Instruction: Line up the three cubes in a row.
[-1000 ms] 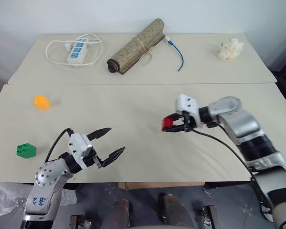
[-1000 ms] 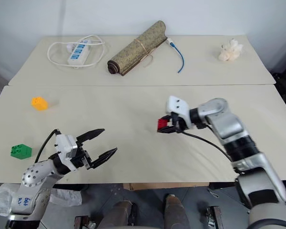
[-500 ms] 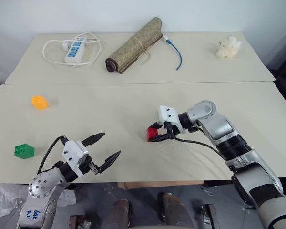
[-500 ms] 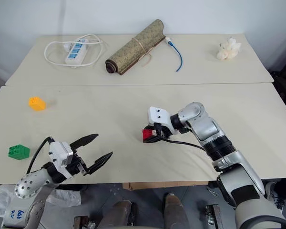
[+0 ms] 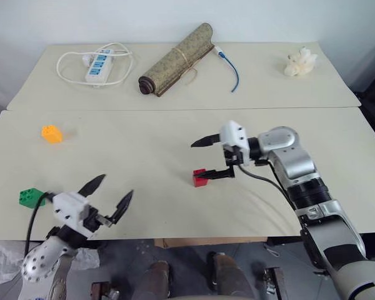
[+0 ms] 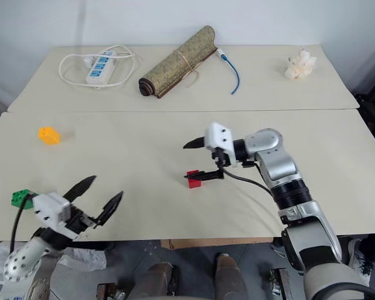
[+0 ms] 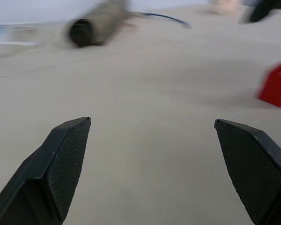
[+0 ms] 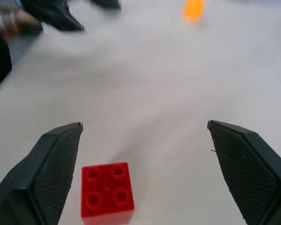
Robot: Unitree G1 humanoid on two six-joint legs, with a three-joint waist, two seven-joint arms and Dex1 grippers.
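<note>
Cubes are lying well apart on the beige near table (image 5: pixel 175 212). At its near edge, about seven o'clock, the left gripper (image 5: pixel 109 192) is hovering with black fingers spread wide, holding nothing. Just beyond it at eight o'clock, the small green studded plastic cube (image 5: pixel 31 197) is sitting alone. Near the centre, the small red studded plastic cube (image 5: pixel 200 178) is resting on the table, studs up, while the right gripper (image 5: pixel 207 159) is hanging over it with fingers wide apart, gripping nothing. Farther off at ten o'clock, the small yellow-orange plastic cube (image 5: pixel 51 134) is sitting alone.
</note>
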